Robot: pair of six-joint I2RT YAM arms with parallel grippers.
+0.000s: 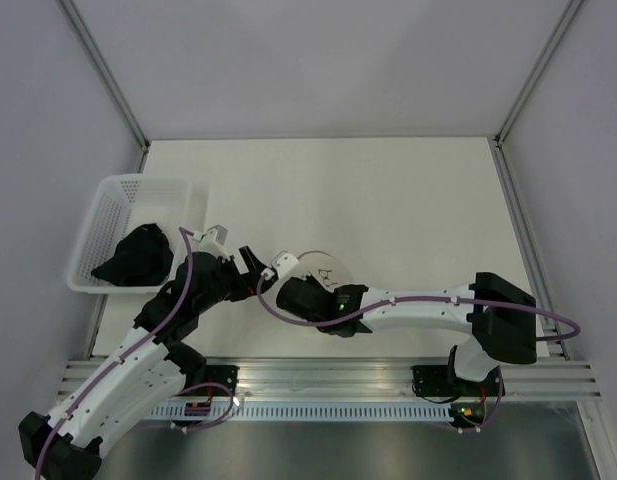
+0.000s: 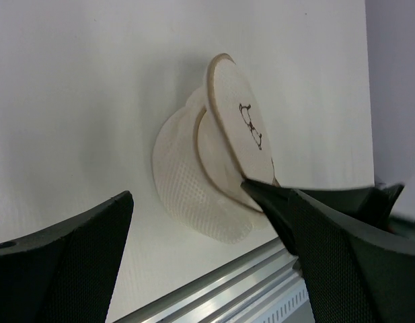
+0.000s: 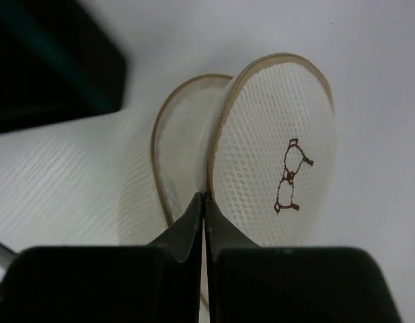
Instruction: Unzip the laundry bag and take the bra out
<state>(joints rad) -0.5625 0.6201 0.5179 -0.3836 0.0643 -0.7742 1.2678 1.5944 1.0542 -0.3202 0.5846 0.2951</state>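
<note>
The laundry bag [image 1: 325, 266] lies unzipped near the table's front, and its flat mesh lid [image 3: 274, 134] with a small dark mark stands up off the mesh bowl [image 2: 194, 185]. My right gripper [image 3: 205, 197] is shut on the lid's tan zip rim and holds it up; in the top view it [image 1: 291, 276] is at the bag's left edge. My left gripper [image 2: 210, 195] hangs open just left of the bag, with nothing between its fingers [image 1: 234, 249]. The bra [image 1: 138, 257], a black heap of cloth, lies in the white basket [image 1: 98, 215] at the left.
The perforated basket stands at the table's left edge against the wall. A metal rail [image 1: 328, 375] runs along the near edge under both arms. The left gripper's dark body [image 3: 52, 60] shows close beside the bag in the right wrist view.
</note>
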